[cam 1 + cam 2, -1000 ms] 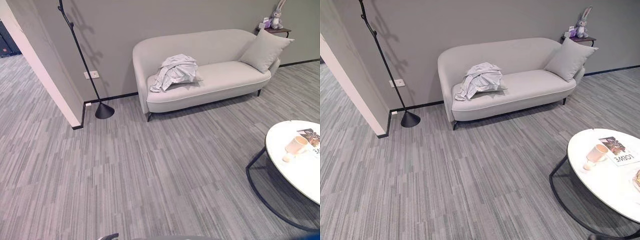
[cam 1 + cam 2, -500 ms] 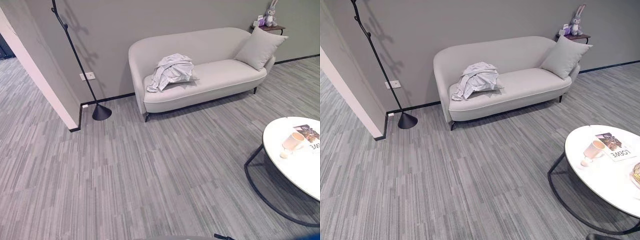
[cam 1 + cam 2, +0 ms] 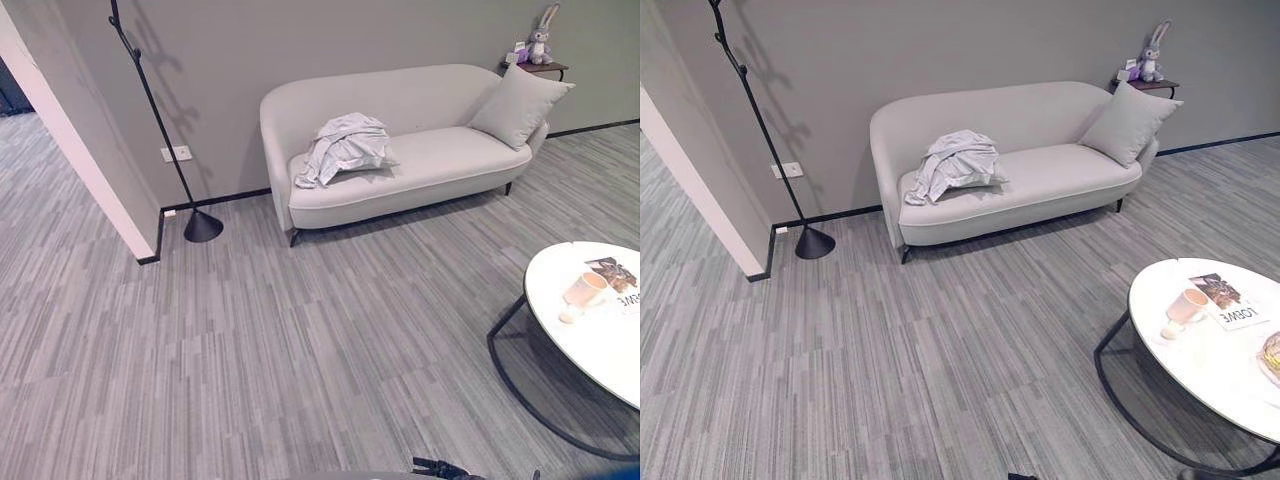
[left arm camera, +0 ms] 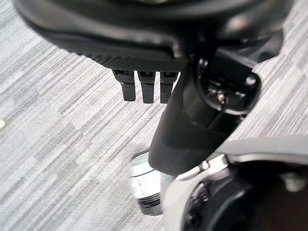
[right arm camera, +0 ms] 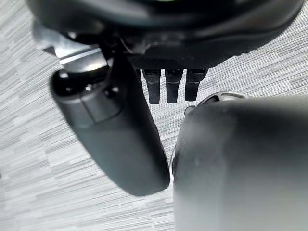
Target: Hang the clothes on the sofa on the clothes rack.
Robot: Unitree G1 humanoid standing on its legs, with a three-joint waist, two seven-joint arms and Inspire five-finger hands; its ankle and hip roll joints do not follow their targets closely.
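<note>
We find the task not begun: the clothes (image 3: 346,147) lie crumpled on the sofa (image 3: 420,165) seat, well apart from the clothes rack (image 3: 160,120) by the wall. Left robot hand (image 4: 144,89) and right robot hand (image 5: 171,86) hang straight-fingered, holding nothing. On the round surface (image 3: 1215,375), the cup (image 3: 1185,305) appears empty, though we cannot confirm that.

Left hand (image 4: 144,57): black, ribbed textured palm edge, blocky dark fingers (image 4: 147,91), glossy thumb w/ round screw-headed pivot. Right hand (image 5: 168,53): same black build, blocky fingers (image 5: 173,89), smooth dark rounded thumb.
</note>
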